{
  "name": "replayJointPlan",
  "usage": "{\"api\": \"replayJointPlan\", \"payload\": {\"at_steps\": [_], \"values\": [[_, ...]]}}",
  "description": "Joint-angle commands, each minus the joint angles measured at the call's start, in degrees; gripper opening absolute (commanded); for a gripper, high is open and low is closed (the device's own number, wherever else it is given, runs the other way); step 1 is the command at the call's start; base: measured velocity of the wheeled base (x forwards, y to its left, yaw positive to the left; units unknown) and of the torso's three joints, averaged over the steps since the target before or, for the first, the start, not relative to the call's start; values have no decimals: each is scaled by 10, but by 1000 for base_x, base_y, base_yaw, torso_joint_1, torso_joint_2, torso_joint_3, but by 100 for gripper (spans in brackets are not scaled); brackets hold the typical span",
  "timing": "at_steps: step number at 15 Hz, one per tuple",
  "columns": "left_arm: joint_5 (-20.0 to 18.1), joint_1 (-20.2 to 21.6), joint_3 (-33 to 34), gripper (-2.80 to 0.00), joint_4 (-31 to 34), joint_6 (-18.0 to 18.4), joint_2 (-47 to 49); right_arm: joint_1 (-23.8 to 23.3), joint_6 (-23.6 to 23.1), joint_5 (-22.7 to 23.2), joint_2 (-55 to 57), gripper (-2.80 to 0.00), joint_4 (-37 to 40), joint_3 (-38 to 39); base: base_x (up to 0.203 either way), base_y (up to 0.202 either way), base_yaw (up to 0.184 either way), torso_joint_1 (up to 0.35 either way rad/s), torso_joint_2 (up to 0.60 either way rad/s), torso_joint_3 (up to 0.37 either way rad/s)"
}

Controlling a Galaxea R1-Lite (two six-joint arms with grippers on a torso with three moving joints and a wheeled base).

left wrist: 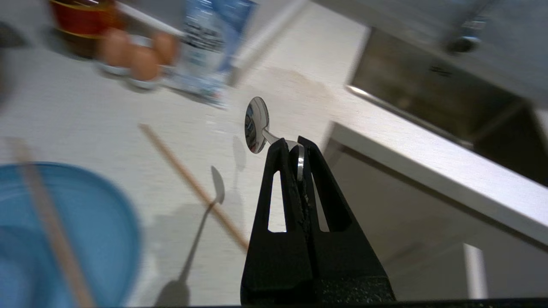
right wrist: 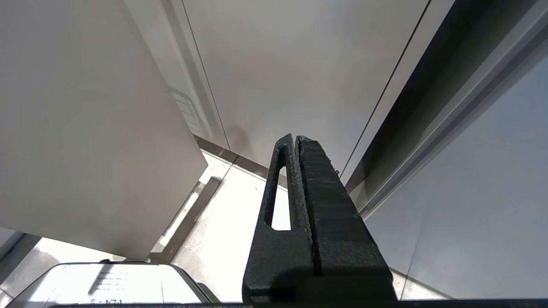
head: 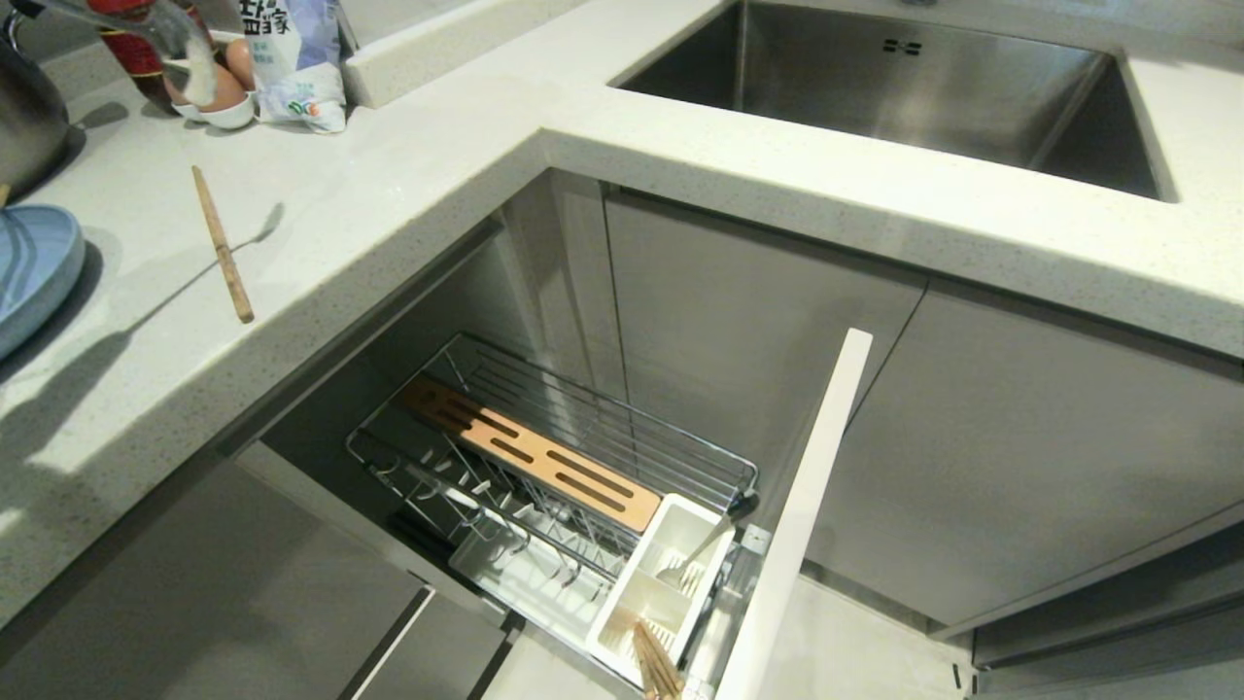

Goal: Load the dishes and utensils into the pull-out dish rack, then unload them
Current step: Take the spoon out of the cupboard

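My left gripper (left wrist: 293, 143) is shut on the handle of a silver spoon (left wrist: 256, 125), held in the air above the counter. In the head view the spoon is only a blurred silver streak (head: 180, 49) at the top left. One wooden chopstick (head: 222, 243) lies on the counter beside a light-blue dish (head: 29, 272), and another chopstick (left wrist: 51, 222) rests across that dish. The pull-out dish rack (head: 554, 457) stands open below the counter. Its white caddy (head: 632, 603) holds a fork (head: 700, 554) and chopsticks (head: 656, 666). My right gripper (right wrist: 295, 137) is shut and empty, low by the cabinet fronts.
Eggs in a white holder (head: 228, 92), a printed bag (head: 292, 58), a red bottle (head: 136, 49) and a steel pot (head: 24, 107) stand at the counter's back left. The steel sink (head: 904, 87) is set in the counter's right arm. The rack's pale front panel (head: 807, 506) juts out.
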Motion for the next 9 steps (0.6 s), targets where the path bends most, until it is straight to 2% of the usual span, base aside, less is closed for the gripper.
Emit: {"api": "replayJointPlan", "payload": {"at_steps": [1, 4, 7, 9], "values": [[2, 67, 0, -280, 4, 19, -15, 0, 0, 0, 0, -280, 0, 0, 0, 0, 0, 0, 0, 0], [2, 171, 3, -280, 26, 56, -30, 0, 0, 0, 0, -280, 0, 0, 0, 0, 0, 0, 0, 0], [1, 238, 36, -280, 29, 103, -41, 0, 0, 0, 0, -280, 0, 0, 0, 0, 0, 0, 0, 0], [1, 281, 73, -280, 6, 136, -47, 0, 0, 0, 0, -280, 0, 0, 0, 0, 0, 0, 0, 0]]}}
